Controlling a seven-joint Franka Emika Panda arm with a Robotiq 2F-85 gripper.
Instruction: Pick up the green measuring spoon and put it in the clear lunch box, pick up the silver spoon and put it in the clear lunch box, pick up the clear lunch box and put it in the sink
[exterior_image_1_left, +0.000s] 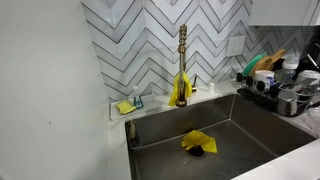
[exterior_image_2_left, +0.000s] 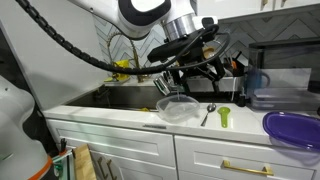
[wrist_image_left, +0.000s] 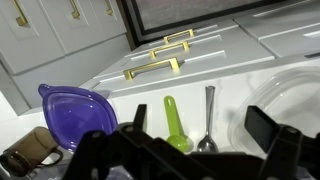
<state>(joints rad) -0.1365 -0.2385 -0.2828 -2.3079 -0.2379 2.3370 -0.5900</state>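
The green measuring spoon (wrist_image_left: 175, 124) lies on the white counter, also seen in an exterior view (exterior_image_2_left: 224, 117). The silver spoon (wrist_image_left: 207, 120) lies beside it, also seen in an exterior view (exterior_image_2_left: 207, 113). The clear lunch box (exterior_image_2_left: 177, 108) stands on the counter by the sink; its rim shows at the right edge of the wrist view (wrist_image_left: 285, 100). My gripper (wrist_image_left: 190, 135) is open and empty, hovering above the two spoons, also seen in an exterior view (exterior_image_2_left: 192, 72).
The steel sink (exterior_image_1_left: 230, 125) holds a yellow cloth (exterior_image_1_left: 197, 142). A gold faucet (exterior_image_1_left: 182, 60) stands behind it. A purple lid (wrist_image_left: 72, 108) sits on the counter near the spoons. A dish rack (exterior_image_1_left: 280, 85) stands beside the sink. Cabinet drawers with gold handles (wrist_image_left: 160, 62) run below.
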